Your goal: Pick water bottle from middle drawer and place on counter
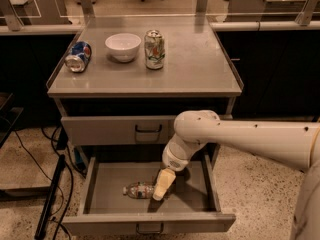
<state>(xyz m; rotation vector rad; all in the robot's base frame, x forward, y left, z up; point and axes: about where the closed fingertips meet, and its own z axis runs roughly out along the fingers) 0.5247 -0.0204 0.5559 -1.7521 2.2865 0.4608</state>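
Presently clear plastic water bottle (138, 190) is seen lying in grey metal middle drawer (107, 181), lower centre; cream gripper (160, 193) is set just beside it, fully open; flat grey counter (195, 69) placement pending.

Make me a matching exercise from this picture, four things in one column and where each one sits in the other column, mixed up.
Column one:
1. water bottle
2. white bowl
3. blue crushed can
4. tool

Column two:
A. on its side near the left edge of the counter
B. lying on the floor of the open middle drawer
C. lowered into the drawer, at the bottle's right end
D. on the counter, just left of the green-and-white soda can

Pairs: 1-B, 2-D, 3-A, 4-C
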